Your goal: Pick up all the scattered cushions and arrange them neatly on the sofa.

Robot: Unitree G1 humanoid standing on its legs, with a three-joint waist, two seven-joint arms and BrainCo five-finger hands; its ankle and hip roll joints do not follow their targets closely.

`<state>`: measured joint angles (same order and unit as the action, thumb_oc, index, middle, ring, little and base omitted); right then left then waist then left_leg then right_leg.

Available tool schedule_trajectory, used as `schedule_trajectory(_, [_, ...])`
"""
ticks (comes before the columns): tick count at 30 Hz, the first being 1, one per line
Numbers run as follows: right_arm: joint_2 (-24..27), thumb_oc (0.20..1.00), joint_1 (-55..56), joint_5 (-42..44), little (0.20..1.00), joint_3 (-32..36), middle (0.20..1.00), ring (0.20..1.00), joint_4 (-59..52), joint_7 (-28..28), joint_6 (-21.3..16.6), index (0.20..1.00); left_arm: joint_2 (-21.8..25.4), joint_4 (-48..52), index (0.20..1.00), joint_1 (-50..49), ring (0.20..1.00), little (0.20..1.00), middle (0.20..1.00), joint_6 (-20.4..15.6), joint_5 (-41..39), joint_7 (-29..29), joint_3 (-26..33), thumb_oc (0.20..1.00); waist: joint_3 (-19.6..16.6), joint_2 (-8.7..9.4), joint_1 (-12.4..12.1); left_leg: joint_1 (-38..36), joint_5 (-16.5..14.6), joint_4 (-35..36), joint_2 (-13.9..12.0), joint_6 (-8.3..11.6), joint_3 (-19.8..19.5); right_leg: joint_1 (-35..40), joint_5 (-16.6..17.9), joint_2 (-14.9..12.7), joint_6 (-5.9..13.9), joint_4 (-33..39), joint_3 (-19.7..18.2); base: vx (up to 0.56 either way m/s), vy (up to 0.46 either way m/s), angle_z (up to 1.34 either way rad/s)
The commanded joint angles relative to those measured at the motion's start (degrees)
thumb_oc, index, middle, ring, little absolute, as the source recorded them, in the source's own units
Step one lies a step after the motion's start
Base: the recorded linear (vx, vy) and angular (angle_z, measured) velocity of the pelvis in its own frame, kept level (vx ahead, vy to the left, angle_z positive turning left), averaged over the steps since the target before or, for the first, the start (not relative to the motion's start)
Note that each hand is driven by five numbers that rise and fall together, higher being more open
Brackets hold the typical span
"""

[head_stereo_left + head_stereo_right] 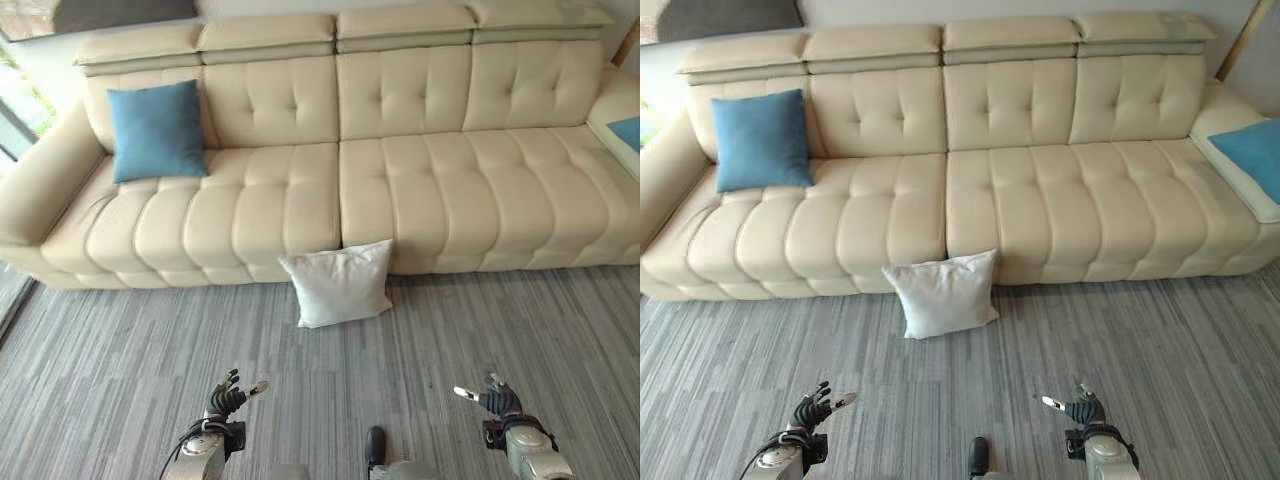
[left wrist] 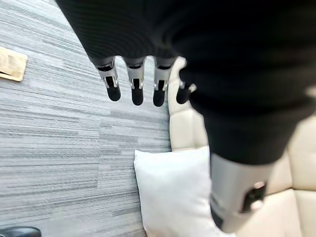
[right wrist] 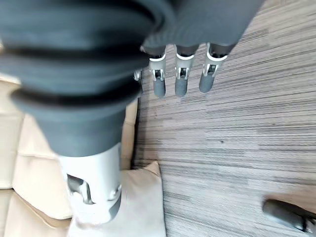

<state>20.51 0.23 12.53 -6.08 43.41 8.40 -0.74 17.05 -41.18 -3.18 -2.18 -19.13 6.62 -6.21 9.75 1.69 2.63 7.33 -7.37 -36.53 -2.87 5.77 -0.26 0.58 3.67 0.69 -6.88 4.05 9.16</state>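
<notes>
Cream leather sofa spans the far side, its front edge meeting grey striped carpet; a white cushion stands on the carpet, tilted, leaning against the sofa's front edge near the middle seam; a blue cushion sits upright on the seat against the backrest near the sofa's left end; a second blue cushion lies at the sofa's right end, shown more fully in the right eye view; open carpet lies between the white cushion and both hands; the left hand hangs well above the carpet, fingers straight and apart, holding nothing; the right hand likewise, fingers loose and empty; the left wrist view adds a tan plate set in the carpet.
</notes>
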Motion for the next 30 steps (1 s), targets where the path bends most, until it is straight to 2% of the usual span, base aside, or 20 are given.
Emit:
schedule_trajectory(1, [3.0, 1.0, -0.2, 1.9, 1.0, 0.5, 1.0, 1.0, -1.3, 0.2, -0.9, 1.0, 2.4, 1.5, 1.0, 2.4, 1.0, 1.0, 1.0, -1.6, -0.4, 0.1, 0.0, 1.0, 3.0, 0.78, -0.1, -5.3, 7.7, 17.9, -2.1, -1.57, 1.8, 0.6, -7.9, -5.4, 8.5, -3.8, -1.1, 0.25, -0.01, -0.08])
schedule_trajectory(2, [3.2, 1.0, -0.2, 1.9, 1.0, 0.4, 1.0, 1.0, -1.3, 0.2, -1.0, 1.0, 2.4, 1.4, 1.0, 2.4, 1.0, 1.0, 1.0, -1.4, -0.1, 0.0, -0.2, 1.0, 3.0, 0.96, -0.5, -4.6, 5.6, 21.4, -1.4, -1.99, 2.3, 1.4, -8.2, -5.6, 8.99, -3.0, -1.2, 0.22, 0.067, -0.35])
schedule_trajectory(3, [3.6, 1.0, -0.3, 1.9, 1.0, 0.4, 1.0, 1.0, -1.4, 0.3, -1.1, 1.0, 2.3, 1.3, 1.0, 2.2, 1.0, 1.0, 1.0, -1.3, 0.2, 0.0, -0.7, 1.0, 2.9, 0.3, -0.8, -4.0, 6.7, 29.7, -1.5, -1.6, 2.6, 2.5, -8.8, -5.3, 9.62, -2.3, -1.1, 0.36, 0.127, -0.5])
schedule_trajectory(4, [3.7, 1.0, -0.4, 1.9, 1.0, 0.3, 1.0, 1.0, -1.0, 0.8, -1.2, 1.0, 2.1, 1.2, 1.0, 2.4, 1.0, 1.0, 1.0, -1.2, 0.8, 0.1, -1.1, 1.0, 2.8, -0.55, -1.4, -0.7, 11.3, 35.0, -1.9, -0.95, 3.5, 4.7, -9.5, -4.6, 9.79, -1.1, -1.0, 0.28, 0.119, -0.3])
schedule_trajectory(7, [3.7, 1.0, -0.5, 2.0, 1.0, 0.3, 1.0, 1.0, -0.8, 1.2, -1.1, 1.0, 2.2, 0.9, 1.0, 2.8, 1.0, 1.0, 1.0, -1.3, 0.9, 0.5, -1.3, 1.0, 2.9, -0.58, -1.6, 0.5, 12.3, 37.2, -1.9, -0.74, 4.7, 5.8, -10.0, -4.6, 9.84, -0.7, -1.0, 0.2, 0.125, -0.27])
schedule_trajectory(8, [3.1, 1.0, 0.1, 0.8, 1.0, 0.1, 1.0, 1.0, -0.3, 0.9, -0.7, 1.0, 2.2, 0.2, 1.0, 2.5, 1.0, 1.0, 1.0, -1.6, 1.0, 0.5, -1.1, 1.0, 1.8, -1.09, -2.2, -0.4, 13.5, 40.2, -1.9, -1.12, 6.4, 8.0, -11.2, -4.4, 10.84, -0.9, -2.5, 0.5, 0.417, -0.63])
schedule_trajectory(9, [2.5, 1.0, 0.1, 0.2, 1.0, -0.2, 1.0, 1.0, 0.3, 0.7, -0.6, 1.0, 2.0, -0.8, 1.0, 2.2, 1.0, 1.0, 1.0, -1.4, 1.5, 0.4, -1.1, 1.0, 0.9, -0.82, -2.2, -1.3, 13.0, 39.5, -1.4, -1.68, 6.1, 8.3, -11.5, -5.3, 11.3, -1.9, -2.9, 0.56, 0.507, -0.62])
schedule_trajectory(11, [0.8, 1.0, 0.2, 0.3, 1.0, -0.8, 1.0, 1.0, 1.3, 0.0, -0.5, 1.0, 2.9, -2.9, 1.0, 1.7, 1.0, 1.0, 1.0, -1.1, 2.4, 0.2, -0.9, 1.0, -0.1, 0.54, -2.8, -3.4, 9.5, 38.0, 0.2, -3.87, 6.8, 7.1, -11.6, -7.3, 12.87, -7.4, -4.5, 0.31, 0.343, -0.45])
schedule_trajectory(12, [0.0, 1.0, -0.4, 0.0, 1.0, -1.5, 1.0, 1.0, 1.8, -0.1, -0.2, 1.0, 3.5, -3.0, 1.0, 1.5, 1.0, 1.0, 1.0, -0.9, 2.4, 0.6, -0.4, 1.0, 0.5, 0.61, -3.0, -4.8, 7.7, 37.3, 0.6, -5.15, 7.4, 4.2, -10.4, -7.8, 14.17, -13.8, -5.5, 0.16, 0.234, -0.15])
schedule_trajectory(14, [0.0, 1.0, -0.6, -0.1, 1.0, -1.7, 1.0, 1.0, 1.7, -0.2, 0.0, 1.0, 3.8, -3.0, 1.0, 1.5, 1.0, 1.0, 1.0, -1.0, 2.3, 0.7, -0.4, 1.0, 0.8, 0.61, -3.1, -5.0, 7.2, 37.0, 0.7, -5.56, 7.7, 2.5, -9.3, -7.9, 14.8, -16.9, -6.0, 0.08, 0.103, 0.13])
schedule_trajectory(15, [-0.2, 1.0, -0.4, -0.2, 1.0, -1.8, 1.0, 1.0, 0.7, -0.3, 0.0, 1.0, 4.2, -3.2, 1.0, 1.4, 1.0, 1.0, 1.0, -1.2, 2.6, 0.7, -0.2, 1.0, 1.1, 0.16, -2.8, -6.5, 6.4, 37.2, 0.8, -6.1, 8.0, -0.5, -7.6, -8.1, 15.35, -20.0, -6.3, 0.1, 0.06, 0.38])
schedule_trajectory(19, [-0.1, 1.0, -1.0, -0.2, 1.0, -1.7, 1.0, 1.0, 0.5, -0.2, -0.1, 1.0, 4.2, -3.0, 1.0, 2.0, 1.0, 1.0, 1.0, -1.5, 3.0, 0.5, -0.3, 1.0, 1.3, -0.84, -1.9, -8.4, 5.7, 38.3, 0.6, -5.84, 7.5, -3.5, -7.3, -8.6, 14.52, -15.6, -5.6, 0.13, -0.017, 0.25])
schedule_trajectory(20, [-0.2, 1.0, -1.5, -0.5, 1.0, -1.9, 1.0, 1.0, 0.8, 0.0, 0.1, 1.0, 4.3, -3.1, 1.0, 2.7, 1.0, 1.0, 1.0, -1.7, 2.3, 0.9, 0.0, 1.0, 1.9, -0.96, -1.2, -9.6, 5.4, 38.6, 0.4, -5.3, 7.1, -5.8, -5.6, -9.3, 14.71, -10.7, -5.0, 0.08, -0.068, 0.34])
schedule_trajectory(22, [-0.3, 1.0, -1.4, -0.8, 1.0, -2.1, 1.0, 1.0, 0.7, -0.1, 0.3, 1.0, 4.5, -3.5, 1.0, 3.1, 1.0, 1.0, 1.0, -2.1, 2.0, 0.9, 0.1, 1.0, 2.5, -0.67, -0.7, -10.4, 5.1, 38.4, 0.4, -5.03, 6.6, -5.1, -4.8, -9.7, 15.18, -7.9, -4.8, 0.12, -0.128, 0.18])
schedule_trajectory(25, [-0.2, 1.0, -0.9, -1.3, 1.0, -2.3, 1.0, 1.0, 1.6, -0.5, 0.1, 1.0, 4.1, -4.7, 1.0, 3.2, 1.0, 1.0, 1.0, -2.1, 2.6, 0.8, 0.1, 1.0, 1.3, -0.06, -1.0, -11.4, 5.3, 39.3, -0.1, -4.33, 7.1, -2.5, -4.6, -9.7, 14.72, -4.9, -4.0, 0.12, -0.138, 0.18])
schedule_trajectory(30, [0.6, 1.0, -0.5, -1.5, 1.0, -2.4, 1.0, 1.0, 0.9, -0.7, -0.1, 1.0, 3.2, -5.4, 1.0, 2.7, 1.0, 1.0, 1.0, -1.6, 3.1, 0.4, -0.5, 1.0, 0.4, -0.51, -0.8, -12.3, 6.3, 41.0, -1.5, -3.01, 6.3, 0.6, -5.5, -8.4, 13.67, -3.1, -2.8, 0.09, -0.15, 0.14])
